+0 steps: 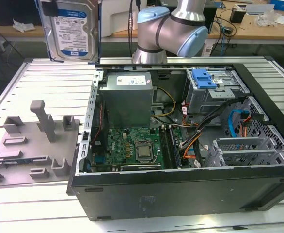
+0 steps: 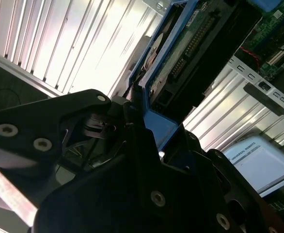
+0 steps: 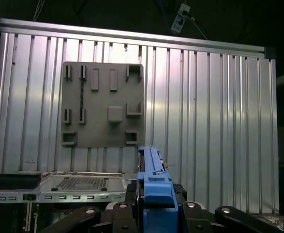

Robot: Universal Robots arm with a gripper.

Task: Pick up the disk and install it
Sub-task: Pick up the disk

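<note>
Blue-framed disk (image 1: 69, 29) aloft, gripper (image 3: 154, 201) clamping it

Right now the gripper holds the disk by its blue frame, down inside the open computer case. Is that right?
Not quite. The gripper does clamp the disk by its blue frame, but the disk is up in the air outside the computer case, past its far corner on the exterior view's left. The exterior view shows it.

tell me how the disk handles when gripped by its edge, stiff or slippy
Probably stiff: the disk is a flat metal slab held upright without sagging. Its blue plastic frame, pinched by the gripper, may flex or slip slightly. Likely dense for its size.
</note>
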